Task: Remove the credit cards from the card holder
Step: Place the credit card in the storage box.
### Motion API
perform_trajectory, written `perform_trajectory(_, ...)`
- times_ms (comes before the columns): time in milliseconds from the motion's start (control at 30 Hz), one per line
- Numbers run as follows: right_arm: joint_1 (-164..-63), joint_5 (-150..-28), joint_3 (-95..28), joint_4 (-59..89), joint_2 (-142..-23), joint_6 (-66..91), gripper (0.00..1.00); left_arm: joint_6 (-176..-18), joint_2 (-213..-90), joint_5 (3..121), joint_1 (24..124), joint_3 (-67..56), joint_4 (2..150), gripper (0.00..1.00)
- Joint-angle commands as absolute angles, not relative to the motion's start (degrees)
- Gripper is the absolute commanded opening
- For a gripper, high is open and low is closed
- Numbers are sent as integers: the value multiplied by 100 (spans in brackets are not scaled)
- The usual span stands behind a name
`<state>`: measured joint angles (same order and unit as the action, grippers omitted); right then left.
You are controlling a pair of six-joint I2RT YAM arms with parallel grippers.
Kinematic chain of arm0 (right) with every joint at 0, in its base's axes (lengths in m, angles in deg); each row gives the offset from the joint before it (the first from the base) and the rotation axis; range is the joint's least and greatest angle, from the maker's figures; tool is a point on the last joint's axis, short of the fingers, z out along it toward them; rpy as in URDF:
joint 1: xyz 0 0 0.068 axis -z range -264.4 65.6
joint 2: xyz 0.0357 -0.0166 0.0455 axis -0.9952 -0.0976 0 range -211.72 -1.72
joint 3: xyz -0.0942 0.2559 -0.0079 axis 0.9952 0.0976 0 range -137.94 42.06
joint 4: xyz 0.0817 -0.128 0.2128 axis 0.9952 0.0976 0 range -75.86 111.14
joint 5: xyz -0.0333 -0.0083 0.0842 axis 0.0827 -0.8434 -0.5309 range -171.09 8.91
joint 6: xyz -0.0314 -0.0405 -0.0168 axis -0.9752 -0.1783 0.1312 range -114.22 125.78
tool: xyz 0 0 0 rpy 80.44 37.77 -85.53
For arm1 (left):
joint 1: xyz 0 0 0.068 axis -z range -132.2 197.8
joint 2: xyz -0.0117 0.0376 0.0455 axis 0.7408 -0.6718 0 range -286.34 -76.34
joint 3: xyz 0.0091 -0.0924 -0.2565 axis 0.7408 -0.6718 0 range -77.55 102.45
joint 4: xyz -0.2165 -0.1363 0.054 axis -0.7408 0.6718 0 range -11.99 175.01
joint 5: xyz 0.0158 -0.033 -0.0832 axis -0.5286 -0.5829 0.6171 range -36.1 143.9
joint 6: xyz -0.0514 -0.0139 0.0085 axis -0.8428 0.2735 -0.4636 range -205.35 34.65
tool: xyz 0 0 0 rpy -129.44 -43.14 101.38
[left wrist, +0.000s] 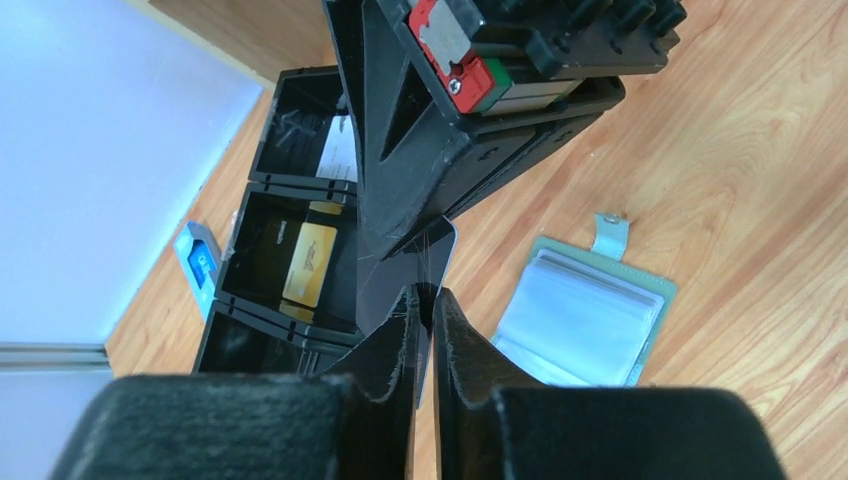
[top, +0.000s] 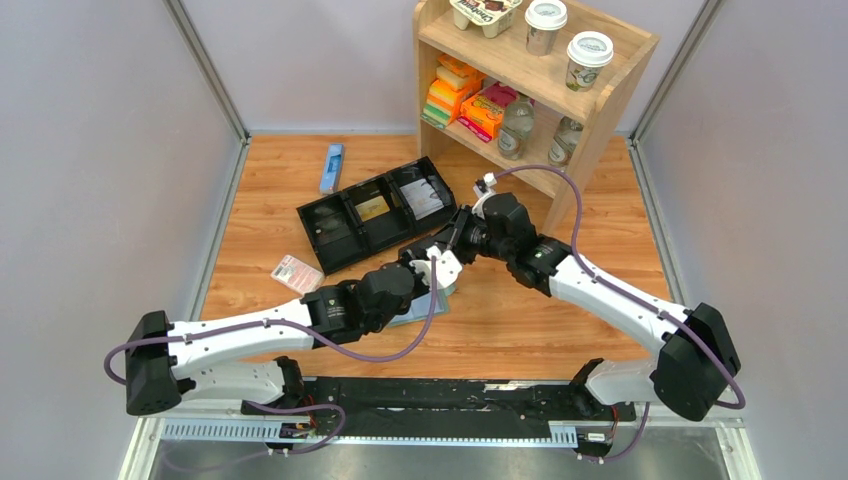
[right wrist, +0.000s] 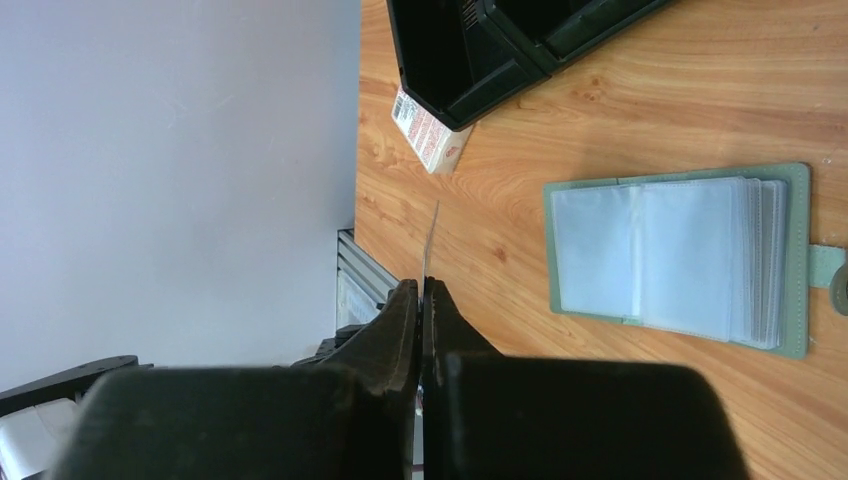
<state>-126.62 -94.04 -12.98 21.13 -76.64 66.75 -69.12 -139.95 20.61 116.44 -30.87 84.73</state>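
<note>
On the tabletop (right wrist: 620,120) the card holder (right wrist: 680,260) lies open and flat, near the black tray (left wrist: 300,184). Close by, the left tool (left wrist: 425,297) and the right tool (right wrist: 422,290) both pinch one thin card (left wrist: 395,275), it seems. That card looks light, stiff and slippery, so grip its flat faces.
</note>
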Motion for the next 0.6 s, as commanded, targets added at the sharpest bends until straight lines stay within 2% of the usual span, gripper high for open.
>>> perform_trajectory(0,-12510,-9506,-1041,1679,-7590,6625,0,-7163,-13839,1734,11661,-2921,8416,15)
perform_trajectory(67,-12404,-9568,-848,1468,-7538,6625,0,-7347,-13717,1655,11653,-2991,8390,26)
perform_trajectory(100,-12352,-9594,-725,1154,-7511,6625,0,-7427,-13672,1690,11644,-3043,8373,39)
perform_trajectory(133,-12273,-9629,-585,951,-7494,6642,0,-7593,-13559,1777,11583,-3122,8346,43)
perform_trajectory(167,-12211,-9647,-470,783,-7467,6642,0,-7847,-13418,1874,11434,-3158,8407,56)
perform_trajectory(200,-12158,-9656,-339,599,-7450,6642,0,-8032,-13356,2171,11311,-3210,8460,60)
perform_trajectory(233,-12097,-9682,-224,440,-7432,6642,0,-8364,-13181,2304,11058,-3246,8521,68)
perform_trajectory(367,-11929,-9849,233,-324,-7318,6616,0,-9532,-12610,3244,10197,-3640,8496,79)
perform_trajectory(467,-11868,-9937,575,-974,-7169,6598,0,-10457,-12371,4515,9344,-3939,8364,82)
perform_trajectory(567,-11841,-10025,813,-1633,-7072,6563,0,-11606,-12204,5599,8413,-4492,7551,86)
